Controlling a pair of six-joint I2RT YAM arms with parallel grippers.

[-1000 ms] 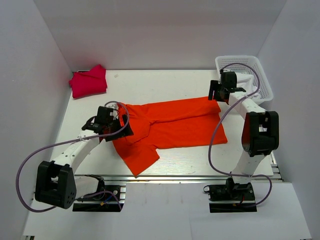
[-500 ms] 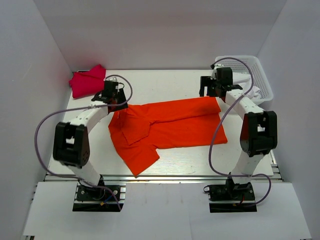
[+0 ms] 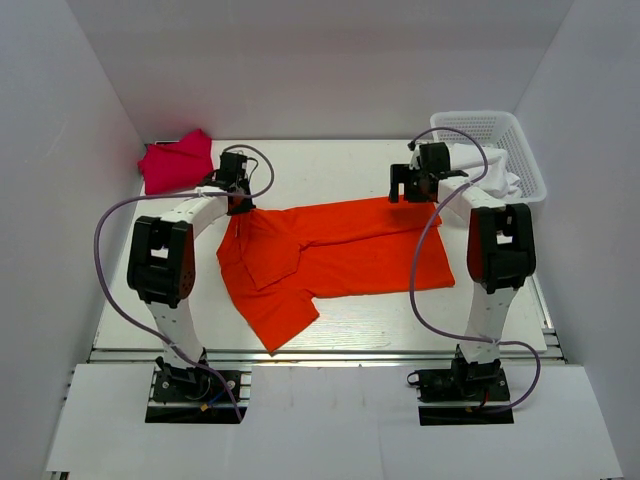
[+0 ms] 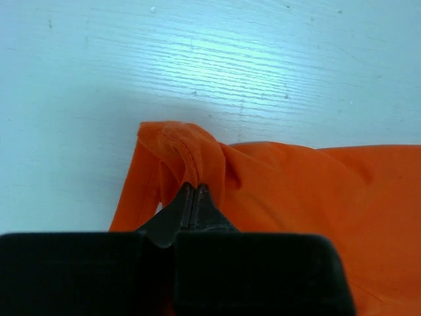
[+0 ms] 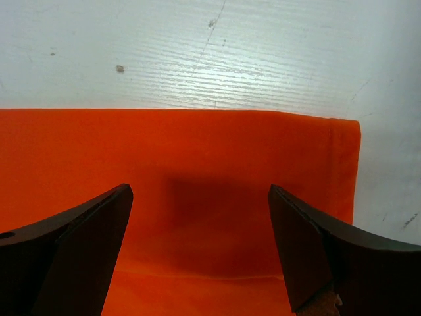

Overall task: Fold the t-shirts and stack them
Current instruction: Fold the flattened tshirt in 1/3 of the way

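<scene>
Orange fabric covers the middle of the white tabletop (image 3: 330,165). The orange t-shirt (image 3: 340,250) lies spread out, its body running left to right. On its left side the cloth is doubled over itself, and a flap reaches toward the near edge.

The left fingers (image 4: 185,209) are pressed tight together on the shirt's far left corner. In the left wrist view the cloth bunches into a small raised ridge right at their tips and is pinched between them. From above, the left arm stretches across the tabletop to that corner.

The right fingers (image 5: 85,243) stand wide apart over the shirt's far edge, near its right corner. In the right wrist view the straight hem shows between them and the corner off to their right, with a dark shadow on the flat cloth below. They hold nothing, and whether their tips touch the fabric cannot be told.

The crimson-pink t-shirt (image 3: 178,162) sits as a compact bundle in the far left corner of the tabletop, close to the side wall and apart from the orange one. A white basket (image 3: 530,185) stands at the far right corner with white cloth (image 3: 490,165) inside it.
</scene>
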